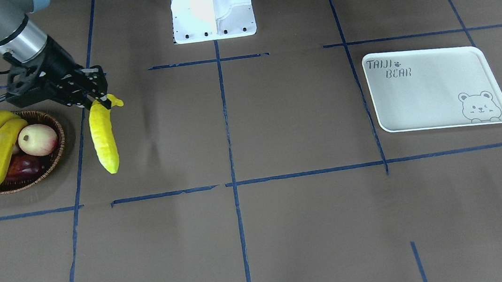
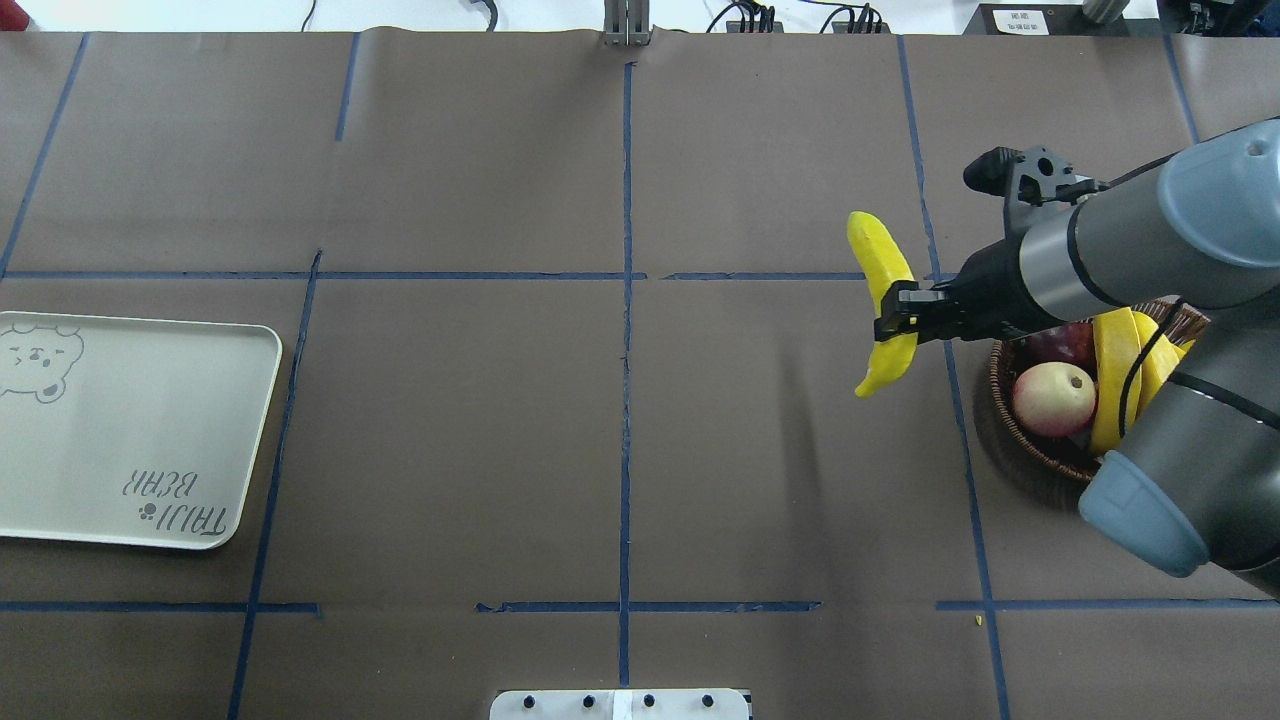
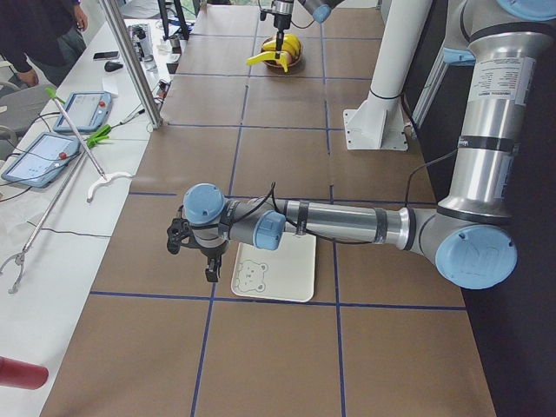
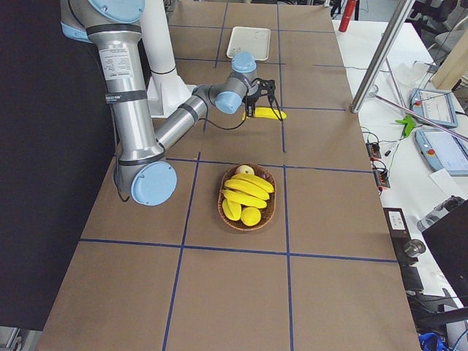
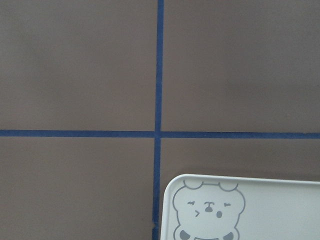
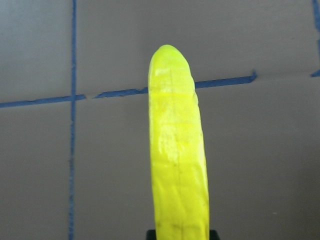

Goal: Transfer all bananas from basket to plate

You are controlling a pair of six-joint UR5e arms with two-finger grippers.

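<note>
I work in a robotics lab, not a home or a kitchen. My table [image 2: 450,450] is covered in brown paper sheets and marked into a grid with blue tape lines [image 2: 627,300]. A white column on a bolted base plate [image 1: 214,22] stands at my edge of it. My left arm [image 3: 347,224], an industrial arm of grey tube with pale blue joint caps, stretches over the grid. Along the operators' side runs a white bench [image 3: 35,287] with teach pendants [image 3: 82,111], loose wires and a long reacher-grabber [image 3: 52,200]. A metal post [image 3: 130,61] stands there. Plugs and cables [image 2: 740,15] crowd that edge, and a person in dark clothes [image 3: 35,35] stands close by.
</note>
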